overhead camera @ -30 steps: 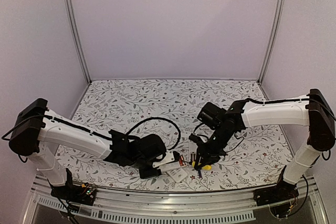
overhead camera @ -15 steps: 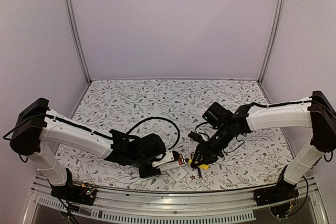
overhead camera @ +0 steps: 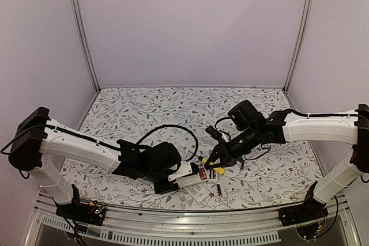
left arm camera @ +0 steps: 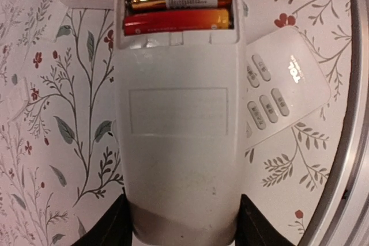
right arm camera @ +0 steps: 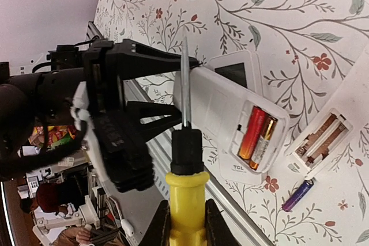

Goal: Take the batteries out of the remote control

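Left hand (left arm camera: 180, 226) clamps remote (left arm camera: 176, 113); right hand (right arm camera: 185, 223) grips screwdriver (right arm camera: 185, 194), tip toward remote.

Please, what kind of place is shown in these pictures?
Probably a robot test booth in a lab: plain walls on aluminium posts enclose a floral-covered table, and the left arm and right arm are bolted at its near edge.

I see the remote (left arm camera: 179, 131) as white plastic, smooth and matt. Its batteries (left arm camera: 176, 21) wear glossy metallic wrappers. The screwdriver (right arm camera: 185, 148) has a shiny yellow plastic handle and a bare metal shaft. The table (left arm camera: 69, 84) looks matt under its leaf-printed covering.
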You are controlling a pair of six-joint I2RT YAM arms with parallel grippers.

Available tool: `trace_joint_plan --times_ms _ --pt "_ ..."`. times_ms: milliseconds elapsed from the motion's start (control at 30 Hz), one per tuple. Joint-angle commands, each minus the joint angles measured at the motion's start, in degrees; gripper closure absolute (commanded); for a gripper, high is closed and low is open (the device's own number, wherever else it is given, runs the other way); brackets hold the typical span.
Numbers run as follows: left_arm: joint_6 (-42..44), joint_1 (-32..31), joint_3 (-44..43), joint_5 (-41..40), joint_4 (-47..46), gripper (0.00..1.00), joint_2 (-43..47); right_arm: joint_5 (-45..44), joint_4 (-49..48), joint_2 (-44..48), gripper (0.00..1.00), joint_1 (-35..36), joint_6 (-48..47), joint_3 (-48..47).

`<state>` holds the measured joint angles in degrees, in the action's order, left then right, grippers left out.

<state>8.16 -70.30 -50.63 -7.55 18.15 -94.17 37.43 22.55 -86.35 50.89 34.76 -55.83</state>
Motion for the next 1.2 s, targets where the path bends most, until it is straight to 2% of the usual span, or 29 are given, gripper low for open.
trace_joint_plan --times_ms 0,233,433,567,700,900,1000,1167 --pt "-3.6 3.1 -1.8 1.2 0.6 0.88 8.8 -10.0 6.0 3.8 1.0 -0.6 -0.1 -2.2" --pt "-15.6 0.8 0.5 4.9 6.9 0.87 15.1 -18.2 9.8 8.2 1.0 -0.7 -0.8 -2.2" --pt "-27.4 -7.9 2.4 6.4 9.7 0.88 12.8 -21.5 10.5 12.9 1.0 -0.7 -1.2 -0.5" --pt "-30.6 -12.0 1.7 9.3 11.5 0.88 11.0 -22.6 10.2 15.0 1.0 -0.7 -1.1 1.0" --pt "-30.6 -15.4 1.4 13.2 11.4 0.88 8.9 -22.3 8.5 16.2 1.0 -0.7 -0.8 3.2" --pt "-26.3 -15.7 0.7 16.5 11.1 0.83 4.5 -21.9 7.4 16.5 1.0 -0.7 -0.4 4.6" --pt "-23.6 -14.8 0.2 17.4 10.1 0.83 2.9 -21.7 7.3 16.4 1.0 -0.7 -0.4 4.5" --pt "-19.8 -9.9 0.3 19.5 8.0 0.83 0.8 -21.6 7.2 16.2 1.0 -0.7 -0.6 3.9"
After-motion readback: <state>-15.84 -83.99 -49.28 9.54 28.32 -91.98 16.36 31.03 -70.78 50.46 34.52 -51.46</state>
